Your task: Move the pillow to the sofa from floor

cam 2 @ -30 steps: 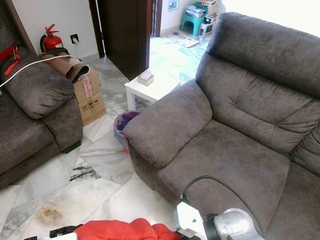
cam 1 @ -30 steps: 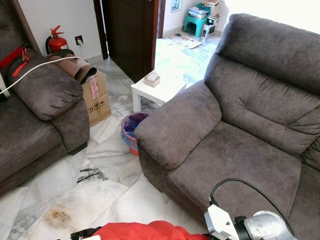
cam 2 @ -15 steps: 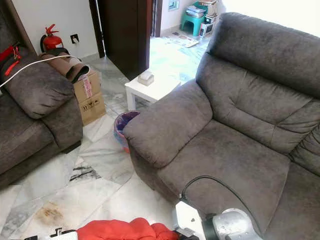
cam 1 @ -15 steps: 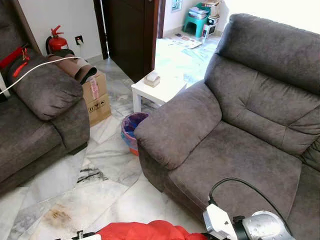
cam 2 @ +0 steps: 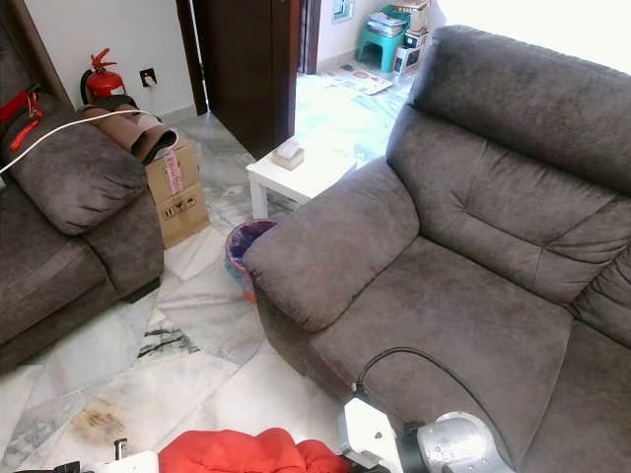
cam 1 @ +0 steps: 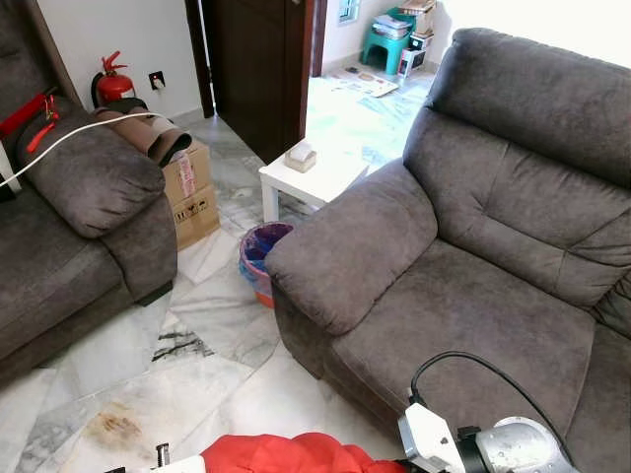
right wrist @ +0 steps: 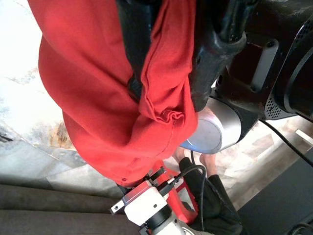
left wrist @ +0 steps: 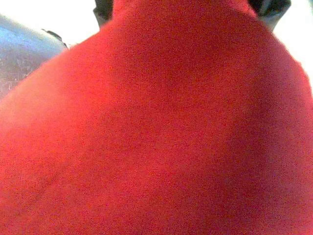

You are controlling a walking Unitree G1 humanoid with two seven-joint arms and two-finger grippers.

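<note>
Soft red fabric pillow (right wrist: 98,93) hangs off the floor, pinched in right gripper (right wrist: 161,54); left gripper's state can't be told. Grey suede sofa (cam 1: 473,296) just ahead. Lift w/ 2 arms level, clear seat edge.

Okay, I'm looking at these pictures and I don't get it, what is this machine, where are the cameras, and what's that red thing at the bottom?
This is a robot with two silver arms, each ending in two long black fingers. The two wide pictures come from cameras on its head, looking forward and down into a living room: a grey sofa, a second sofa on its left, a small white table and a bin on the marble floor. The red thing is the pillow, held up close in front of the robot. The other two pictures come from wrist cameras. In the right wrist view, the right gripper pinches a fold of the pillow's red fabric. The left wrist camera sits pressed close against the pillow.
</note>
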